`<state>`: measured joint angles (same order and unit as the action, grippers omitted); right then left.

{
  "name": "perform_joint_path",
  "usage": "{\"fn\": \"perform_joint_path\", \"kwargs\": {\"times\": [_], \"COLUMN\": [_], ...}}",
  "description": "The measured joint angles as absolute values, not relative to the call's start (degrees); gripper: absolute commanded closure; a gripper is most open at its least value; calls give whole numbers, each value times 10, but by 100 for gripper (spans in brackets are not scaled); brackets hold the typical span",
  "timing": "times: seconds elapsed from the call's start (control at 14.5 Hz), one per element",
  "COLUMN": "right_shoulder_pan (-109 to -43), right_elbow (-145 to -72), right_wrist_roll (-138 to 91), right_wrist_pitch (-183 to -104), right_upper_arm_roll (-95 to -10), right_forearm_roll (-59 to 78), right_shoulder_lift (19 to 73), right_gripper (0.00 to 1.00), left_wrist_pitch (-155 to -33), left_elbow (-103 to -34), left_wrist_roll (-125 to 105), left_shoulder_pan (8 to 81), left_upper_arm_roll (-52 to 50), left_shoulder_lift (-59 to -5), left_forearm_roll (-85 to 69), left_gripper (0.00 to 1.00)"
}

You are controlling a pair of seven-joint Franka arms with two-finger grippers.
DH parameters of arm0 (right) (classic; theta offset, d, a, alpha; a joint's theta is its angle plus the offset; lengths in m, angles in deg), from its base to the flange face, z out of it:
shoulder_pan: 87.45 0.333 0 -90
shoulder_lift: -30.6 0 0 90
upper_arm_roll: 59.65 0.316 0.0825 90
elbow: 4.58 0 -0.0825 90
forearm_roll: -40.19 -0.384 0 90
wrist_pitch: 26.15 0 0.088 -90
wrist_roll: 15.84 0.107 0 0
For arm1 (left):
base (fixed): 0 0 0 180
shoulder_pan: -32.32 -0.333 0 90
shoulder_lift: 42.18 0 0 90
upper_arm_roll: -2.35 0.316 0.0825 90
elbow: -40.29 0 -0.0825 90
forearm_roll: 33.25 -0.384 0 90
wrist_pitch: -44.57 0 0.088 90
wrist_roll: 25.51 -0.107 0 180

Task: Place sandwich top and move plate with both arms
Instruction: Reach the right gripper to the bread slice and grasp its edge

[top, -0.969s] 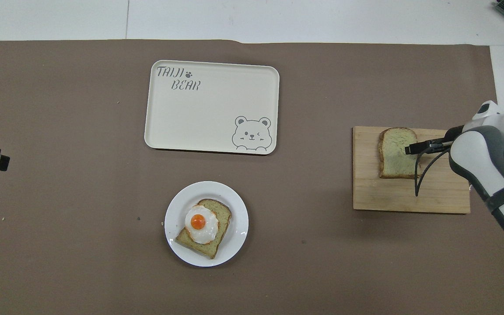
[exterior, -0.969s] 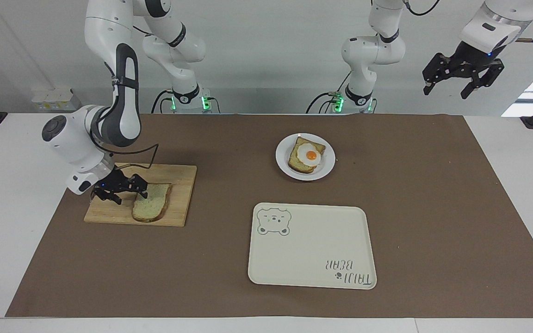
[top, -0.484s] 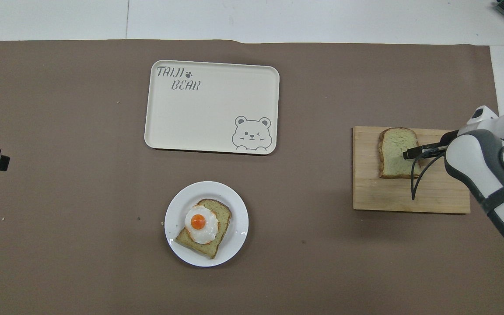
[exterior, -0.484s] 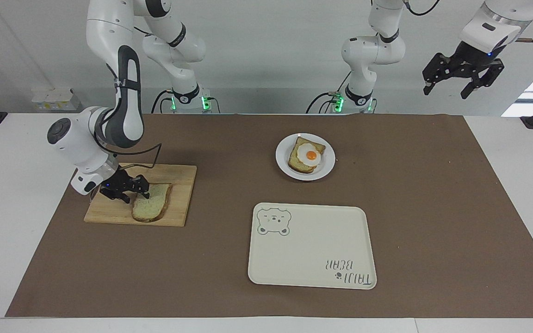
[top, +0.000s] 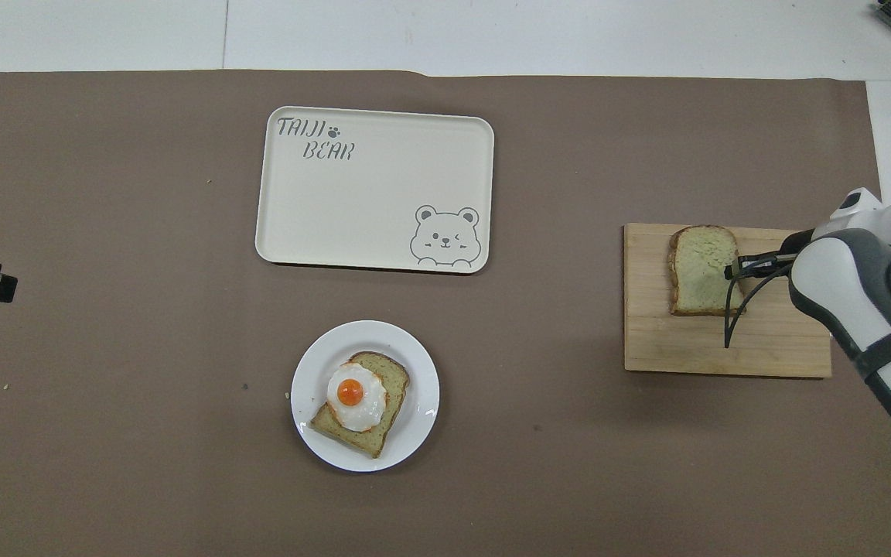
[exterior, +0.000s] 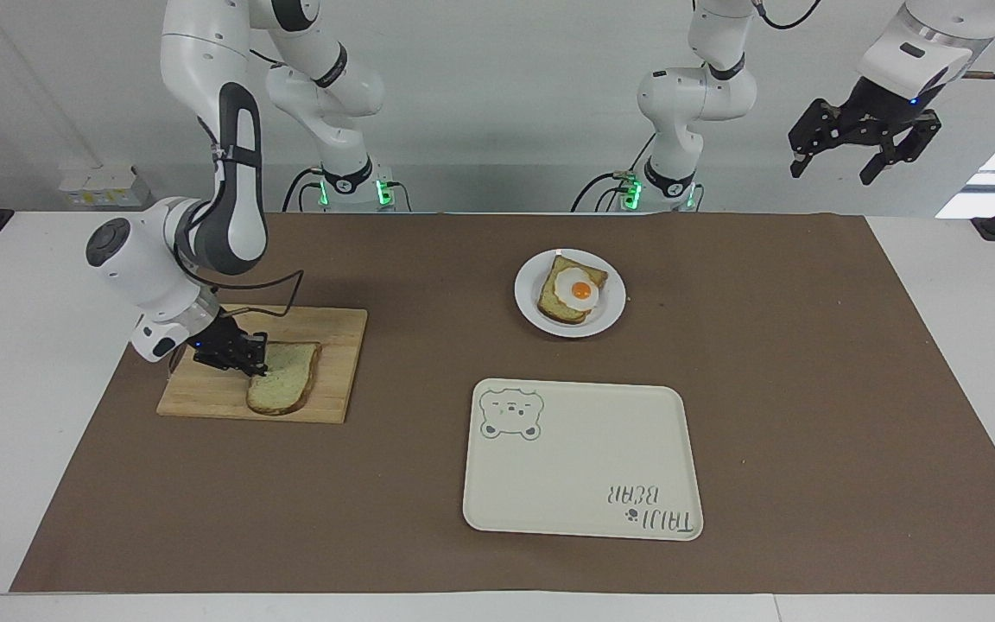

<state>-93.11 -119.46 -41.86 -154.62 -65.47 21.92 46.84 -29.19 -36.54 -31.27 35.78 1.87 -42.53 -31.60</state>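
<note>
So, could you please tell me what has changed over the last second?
The right tool slid along the cutting board onto the edge of the sandwich top and looks closed on it. The left tool, plate and bear tray stayed put.

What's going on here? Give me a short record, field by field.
Sandwich top: flat on the wooden board
Right gripper: at the slice's edge
Left gripper: raised, open, waiting
Plate: holds toast with fried egg
Bear tray: beside the plate, farther from the robots
Done: nothing placed yet
</note>
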Motion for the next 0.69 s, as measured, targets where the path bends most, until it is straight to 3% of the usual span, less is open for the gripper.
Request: {"fn": "perform_joint_path", "kwargs": {"times": [0.48, 0.69], "right_shoulder_pan": [-931, -931], "right_elbow": [-1187, -1171], "right_wrist_roll": [-411, -410], "right_wrist_pitch": [-1545, -1511], "right_upper_arm_roll": [-653, -652], "right_forearm_roll": [219, 219], "right_shoulder_lift": [468, 467], "right_gripper": [100, 100], "left_wrist_pitch": [-292, -292], "left_elbow": [-365, -365], "left_wrist_roll": [-313, -313], "left_shoulder_pan": [358, 358], "left_upper_arm_roll": [19, 19], "left_shoulder_lift": [-425, -425], "left_forearm_roll": [-316, -316], "left_gripper": [0, 0]}}
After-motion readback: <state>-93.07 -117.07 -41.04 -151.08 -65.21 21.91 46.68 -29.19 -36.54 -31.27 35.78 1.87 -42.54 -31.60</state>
